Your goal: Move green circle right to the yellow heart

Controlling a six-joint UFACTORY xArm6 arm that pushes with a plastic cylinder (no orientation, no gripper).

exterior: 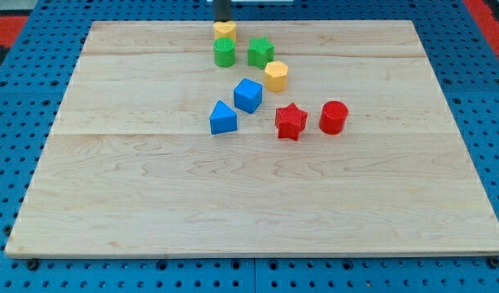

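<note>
The green circle (224, 52) stands near the view's top centre of the wooden board (151, 212). The yellow heart (225, 30) lies just above it, touching or nearly touching. My tip (222, 20) is the dark rod's lower end at the board's top edge, right above the yellow heart. A green star (260, 52) sits just right of the green circle.
A yellow hexagon (276, 76) lies below right of the green star. A blue cube (247, 94) and a blue triangle (222, 118) sit near the middle. A red star (291, 121) and a red cylinder (334, 117) lie to their right.
</note>
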